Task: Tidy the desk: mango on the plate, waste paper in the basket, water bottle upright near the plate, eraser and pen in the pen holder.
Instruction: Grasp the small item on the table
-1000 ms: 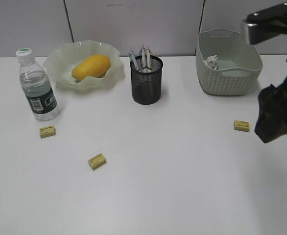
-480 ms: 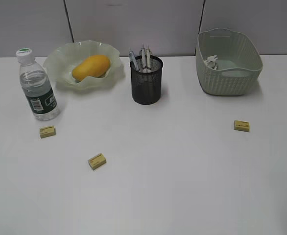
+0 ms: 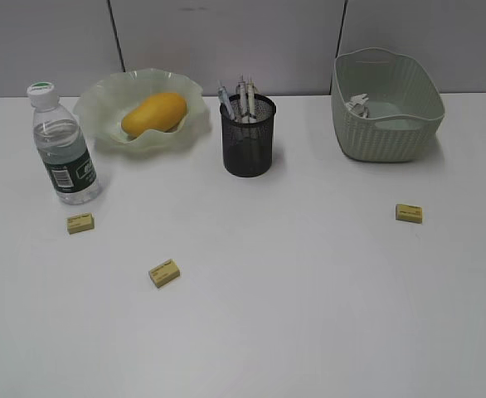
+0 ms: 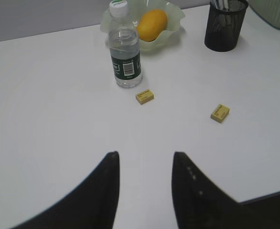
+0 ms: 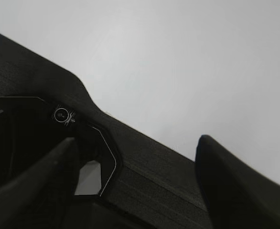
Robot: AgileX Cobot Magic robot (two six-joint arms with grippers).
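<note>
Three erasers lie loose on the table; mango on plate at 11 o'clock, bottle upright beside. Both grippers, left and right, stand apart, empty.

- Left gripper: two matte black fingers are showing in the left wrist view, each broad at the base and tapering to a rounded tip, with smooth curved outer edges.
- Small pale specks are dotting the inner face of one of these fingers.
- Right gripper: two black fingers with rounded tips are framing the right wrist view.
- Behind them, a dark housing with a fine ribbed texture is filling the lower left; a thin pale outline is tracing an angular panel on it.
- A small round screw-like fitting is sitting near that panel's upper corner.
</note>
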